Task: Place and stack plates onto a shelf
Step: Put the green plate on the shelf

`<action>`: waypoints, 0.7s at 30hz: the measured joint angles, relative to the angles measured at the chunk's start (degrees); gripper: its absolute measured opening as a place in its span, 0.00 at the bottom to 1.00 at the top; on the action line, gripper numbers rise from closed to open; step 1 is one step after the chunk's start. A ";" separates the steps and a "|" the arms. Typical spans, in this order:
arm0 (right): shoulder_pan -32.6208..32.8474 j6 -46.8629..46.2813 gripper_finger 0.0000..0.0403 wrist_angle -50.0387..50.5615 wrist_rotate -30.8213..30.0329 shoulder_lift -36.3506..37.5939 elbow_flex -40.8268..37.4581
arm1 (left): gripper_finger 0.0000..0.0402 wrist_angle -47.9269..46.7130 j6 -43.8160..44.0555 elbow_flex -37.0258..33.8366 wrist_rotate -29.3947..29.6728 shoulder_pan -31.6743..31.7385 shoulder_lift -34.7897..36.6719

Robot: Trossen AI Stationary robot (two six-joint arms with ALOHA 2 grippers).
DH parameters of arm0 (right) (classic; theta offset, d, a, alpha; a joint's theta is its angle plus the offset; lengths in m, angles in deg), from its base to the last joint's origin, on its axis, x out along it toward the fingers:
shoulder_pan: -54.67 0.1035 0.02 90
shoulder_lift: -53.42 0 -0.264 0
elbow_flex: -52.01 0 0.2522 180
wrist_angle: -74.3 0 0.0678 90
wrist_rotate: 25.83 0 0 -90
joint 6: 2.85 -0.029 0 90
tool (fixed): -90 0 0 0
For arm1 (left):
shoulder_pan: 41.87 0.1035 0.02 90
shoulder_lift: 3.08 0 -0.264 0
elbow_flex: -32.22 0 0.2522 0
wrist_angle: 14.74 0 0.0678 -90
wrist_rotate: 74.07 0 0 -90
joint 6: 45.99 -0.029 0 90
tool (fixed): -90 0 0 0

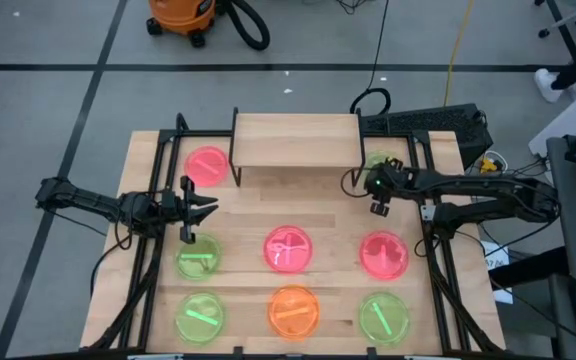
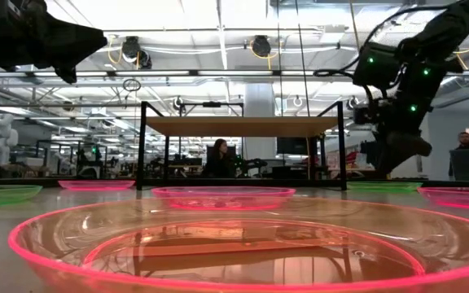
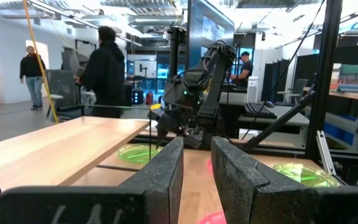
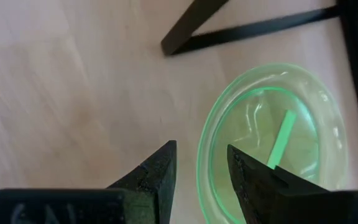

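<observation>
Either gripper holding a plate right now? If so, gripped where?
Nothing is held. The right gripper is open, its fingers straddling the near rim of the green plate beside the shelf, not closed on it. The left gripper is open and empty.

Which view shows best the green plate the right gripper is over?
The right wrist view: the green plate fills much of the frame's right half, its rim under the open right gripper. The high view shows a sliver beside the shelf; the low view shows only an edge.
</observation>
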 joint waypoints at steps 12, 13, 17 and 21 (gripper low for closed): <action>-0.20 -9.42 0.32 -2.43 -4.81 0.01 -0.20 | 0.22 0.00 0.00 0.00 0.00 0.00 0.00; -0.20 -10.50 0.32 -2.55 -4.71 0.01 -0.20 | 0.22 0.00 0.00 0.00 0.00 0.00 0.00; -0.20 -14.12 0.32 -2.66 -4.52 0.01 -0.20 | 0.22 0.00 0.00 -0.01 0.00 0.01 0.00; -0.20 -12.07 0.32 -2.76 -4.57 0.01 -0.20 | 0.22 0.00 0.00 0.00 0.00 0.02 0.00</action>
